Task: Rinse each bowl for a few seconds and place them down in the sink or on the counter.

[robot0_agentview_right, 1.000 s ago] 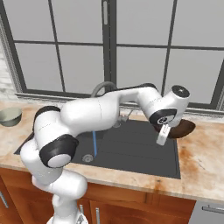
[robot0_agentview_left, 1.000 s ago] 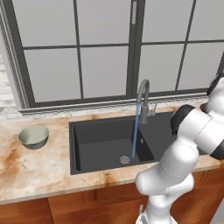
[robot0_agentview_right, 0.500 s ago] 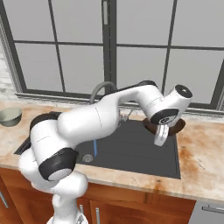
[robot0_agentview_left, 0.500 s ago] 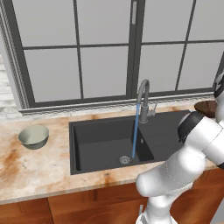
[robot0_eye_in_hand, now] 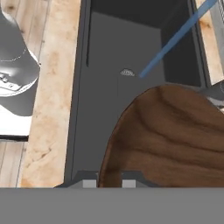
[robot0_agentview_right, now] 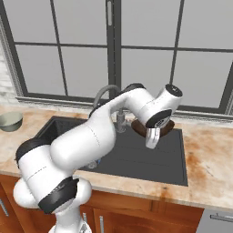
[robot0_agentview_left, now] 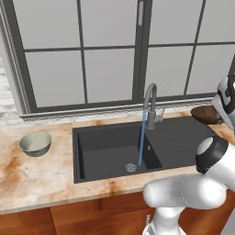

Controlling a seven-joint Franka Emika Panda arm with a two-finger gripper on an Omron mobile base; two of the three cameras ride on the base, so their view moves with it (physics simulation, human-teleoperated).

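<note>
Marbled stone counter, black sink set in, grey-green bowl at left

Bowl, dark brown, wood-grained, shallow: was held up over sink's shallower side section, tilted. Bowl, pale grey-green, lighter inside: sat upright on counter, left of sink. Tap ran, stream into deep basin.

A dark brown bowl shows a streaked wood-grain pattern, and a second bowl is pale grey-green with a lighter inside. The sink is matte black with a grey tap pouring a thin blue stream of water. The tabletop is beige marbled with orange, above reddish-brown cabinets.
</note>
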